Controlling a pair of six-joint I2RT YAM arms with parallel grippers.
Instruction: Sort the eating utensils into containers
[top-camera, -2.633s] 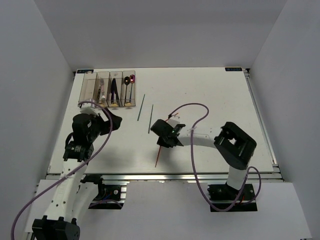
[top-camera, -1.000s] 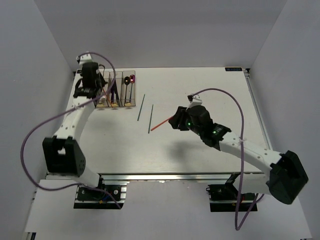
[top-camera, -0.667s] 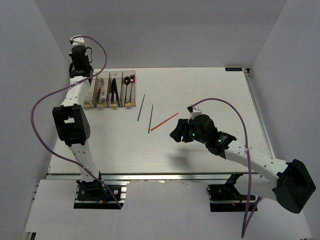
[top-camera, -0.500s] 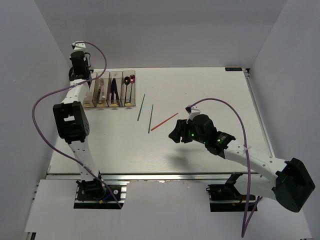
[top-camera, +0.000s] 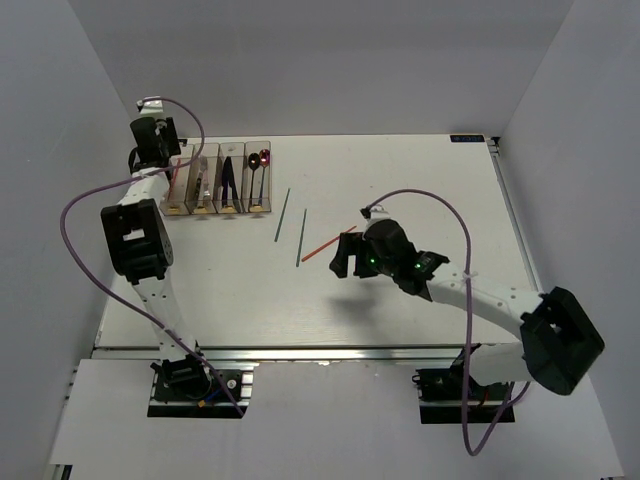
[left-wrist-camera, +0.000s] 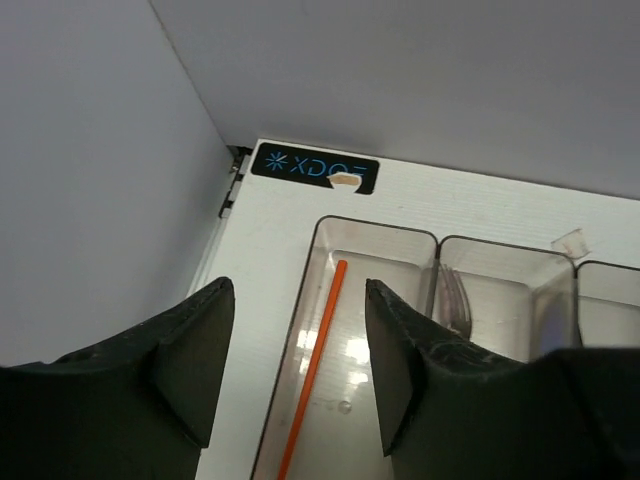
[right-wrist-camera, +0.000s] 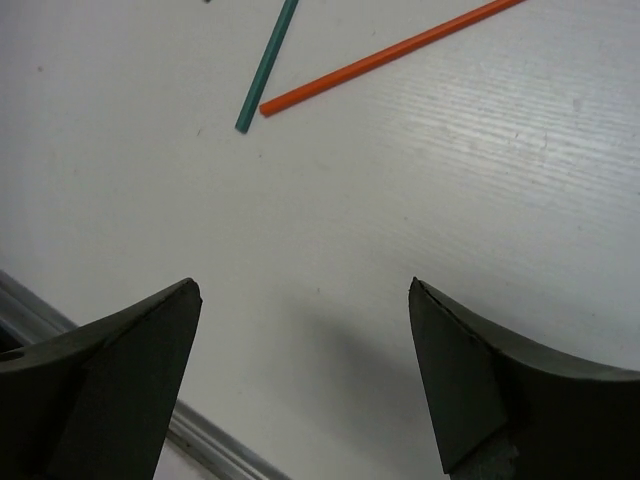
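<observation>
Orange chopstick (right-wrist-camera: 390, 55) lay on the bench (right-wrist-camera: 450, 180) just ahead of my right claw (right-wrist-camera: 302, 290), spread and empty, axis slanting across the gap. Left claw (left-wrist-camera: 297, 300), spread, hung far off over the end bin (left-wrist-camera: 375, 225).

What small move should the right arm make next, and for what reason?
Probably shift the right gripper forward over the orange chopstick and lower around it. Its jaws stand open and empty. The chopstick lies loose on the table just ahead, its end near a green chopstick, and a second orange chopstick already lies in the leftmost bin.
</observation>
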